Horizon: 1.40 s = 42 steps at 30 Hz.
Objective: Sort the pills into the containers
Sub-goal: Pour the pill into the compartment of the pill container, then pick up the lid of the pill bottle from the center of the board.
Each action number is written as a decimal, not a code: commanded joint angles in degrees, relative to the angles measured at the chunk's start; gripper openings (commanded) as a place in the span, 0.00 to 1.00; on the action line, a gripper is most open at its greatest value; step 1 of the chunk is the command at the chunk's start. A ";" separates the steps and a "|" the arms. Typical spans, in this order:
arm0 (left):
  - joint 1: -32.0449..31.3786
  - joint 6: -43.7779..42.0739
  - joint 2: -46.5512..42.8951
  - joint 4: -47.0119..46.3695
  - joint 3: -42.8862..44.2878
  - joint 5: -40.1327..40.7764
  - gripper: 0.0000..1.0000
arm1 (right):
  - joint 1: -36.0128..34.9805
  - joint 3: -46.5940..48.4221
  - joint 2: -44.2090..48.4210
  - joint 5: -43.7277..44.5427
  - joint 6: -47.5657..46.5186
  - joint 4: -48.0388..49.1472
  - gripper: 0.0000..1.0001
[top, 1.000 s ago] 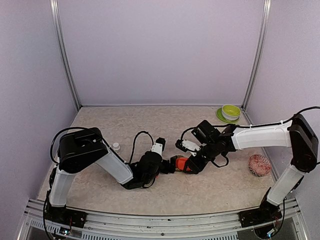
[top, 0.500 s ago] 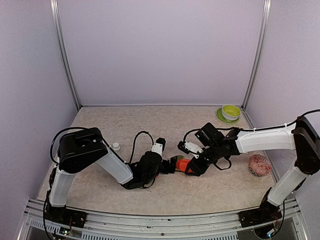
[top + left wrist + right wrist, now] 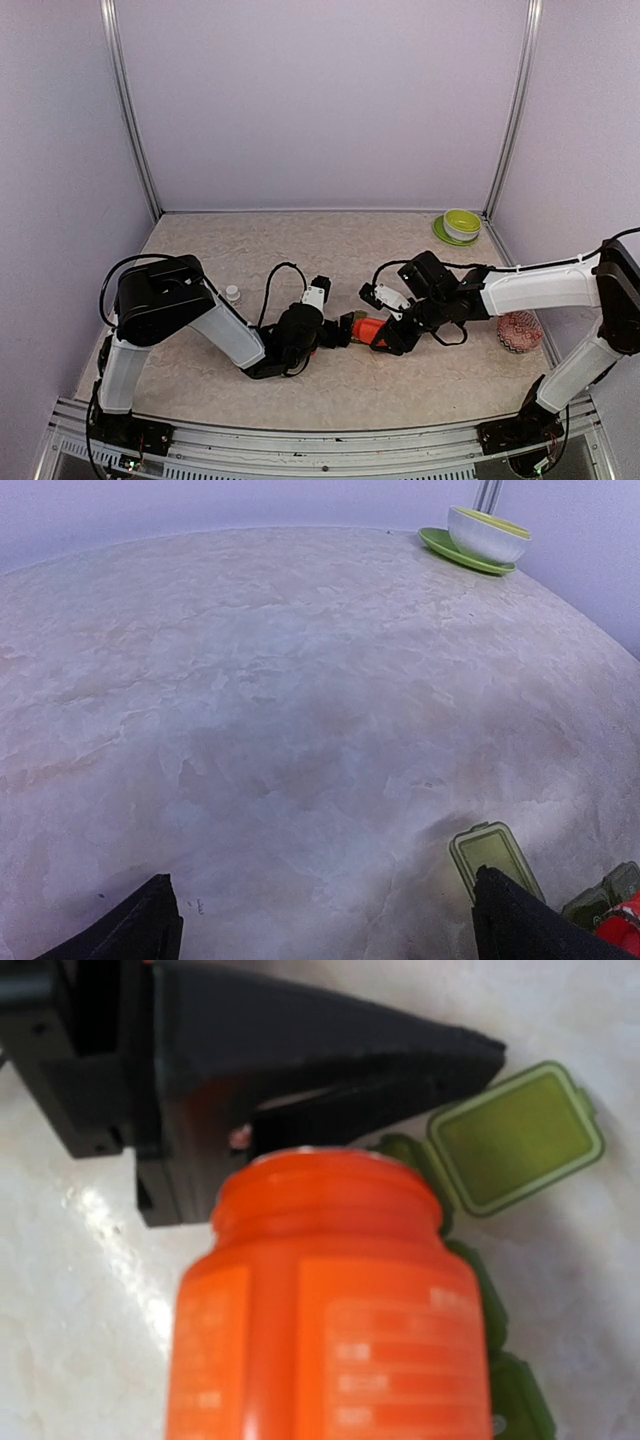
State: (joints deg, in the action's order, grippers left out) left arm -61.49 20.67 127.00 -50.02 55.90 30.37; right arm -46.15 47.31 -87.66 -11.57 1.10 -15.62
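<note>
The containers (image 3: 505, 1365), a strip of dark-green boxes, lie on the table, and the end box has its lid (image 3: 515, 1138) flipped open. The lid also shows in the left wrist view (image 3: 488, 852). My right gripper (image 3: 386, 336) is shut on the red-orange bottle (image 3: 366, 331), which is uncapped and tipped over, its mouth (image 3: 325, 1185) right over the strip. Its own fingers are hidden behind the bottle. My left gripper (image 3: 337, 333) is open, jaws wide, low on the table. Its right finger (image 3: 515, 920) is beside the open lid. No pills show clearly.
A tiny clear bottle with a white cap (image 3: 232, 294) stands at the left. A green bowl on a green plate (image 3: 461, 224) sits in the far right corner and also shows in the left wrist view (image 3: 487, 535). A red patterned bowl (image 3: 519, 331) lies at the right wall.
My right arm has shifted a little right and nearer, and the bottle moved slightly with it. The left arm has not moved.
</note>
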 commanded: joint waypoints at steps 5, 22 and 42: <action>0.37 -0.67 -0.29 4.50 -2.37 -0.75 0.99 | -0.05 -3.34 4.19 -0.73 0.82 6.79 0.19; 0.59 -1.23 -5.05 9.40 -0.83 -2.28 0.99 | -0.34 -18.11 17.96 1.35 1.63 26.84 0.19; 0.59 0.06 -11.83 20.46 3.82 -4.63 0.99 | -0.34 -38.45 41.82 0.65 -2.50 54.26 0.21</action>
State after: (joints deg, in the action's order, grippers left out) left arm -61.21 20.10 118.52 -33.80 58.06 26.89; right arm -46.17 11.46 -51.33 -9.30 0.34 29.85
